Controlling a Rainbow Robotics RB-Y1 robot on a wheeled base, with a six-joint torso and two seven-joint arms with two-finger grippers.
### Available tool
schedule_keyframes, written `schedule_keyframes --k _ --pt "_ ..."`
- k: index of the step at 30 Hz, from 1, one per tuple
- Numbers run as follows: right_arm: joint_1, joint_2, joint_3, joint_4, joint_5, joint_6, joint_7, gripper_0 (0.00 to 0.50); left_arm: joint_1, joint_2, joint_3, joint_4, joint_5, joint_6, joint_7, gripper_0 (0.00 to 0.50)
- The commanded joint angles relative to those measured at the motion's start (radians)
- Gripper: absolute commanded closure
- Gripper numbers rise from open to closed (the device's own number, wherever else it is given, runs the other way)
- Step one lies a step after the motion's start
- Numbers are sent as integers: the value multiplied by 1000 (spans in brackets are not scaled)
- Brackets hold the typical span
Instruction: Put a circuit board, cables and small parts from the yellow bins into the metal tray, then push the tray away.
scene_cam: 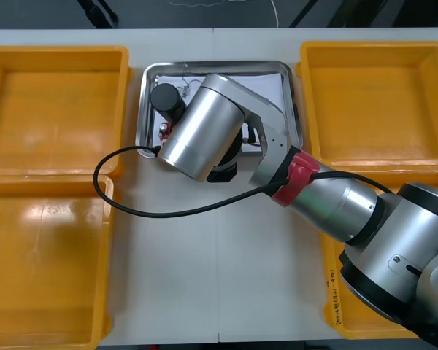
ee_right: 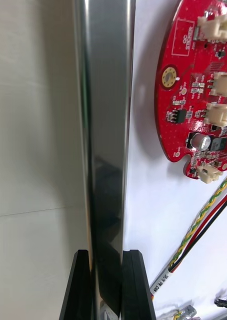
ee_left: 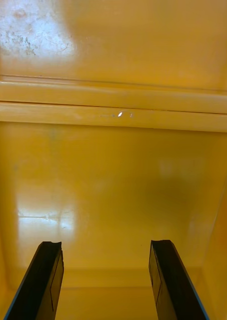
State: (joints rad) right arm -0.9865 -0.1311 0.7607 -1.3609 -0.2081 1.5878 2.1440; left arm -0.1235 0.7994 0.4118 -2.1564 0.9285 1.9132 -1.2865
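Now pinches tray (ee_right: 106, 125) by near rim with right gripper (ee_right: 107, 255), jaws closed on the metal, likely for the push away. Carries board (ee_right: 201, 85) and cables (ee_right: 203, 220) inside. Hangs left gripper (ee_left: 106, 245) over left bin (ee_left: 113, 175), jaws wide apart, empty.

Black print runs along the white sleeve (ee_right: 160, 285) of the red and yellow cable (ee_right: 198, 222). It appears to begin "SR/H"; the remainder is not legible. White printed marks on the red circuit board (ee_right: 193, 85) include "QC STICKER". A line of small dark print on the rim of the near right yellow bin (scene_cam: 333, 292) is illegible.
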Motion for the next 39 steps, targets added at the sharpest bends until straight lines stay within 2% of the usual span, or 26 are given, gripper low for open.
schedule_keyframes --k 1,18,32,39 --pt "-61 30 -40 10 27 -26 36 500 15 46 32 -26 7 7 -74 0" --pt "-116 30 -55 105 35 -141 45 500 15 46 32 -26 7 7 -74 0" --pt "-118 30 -57 109 90 -190 62 500 15 46 32 -26 7 7 -74 0" --pt "-118 30 -57 152 115 -242 60 500 15 46 32 -26 7 7 -74 0"
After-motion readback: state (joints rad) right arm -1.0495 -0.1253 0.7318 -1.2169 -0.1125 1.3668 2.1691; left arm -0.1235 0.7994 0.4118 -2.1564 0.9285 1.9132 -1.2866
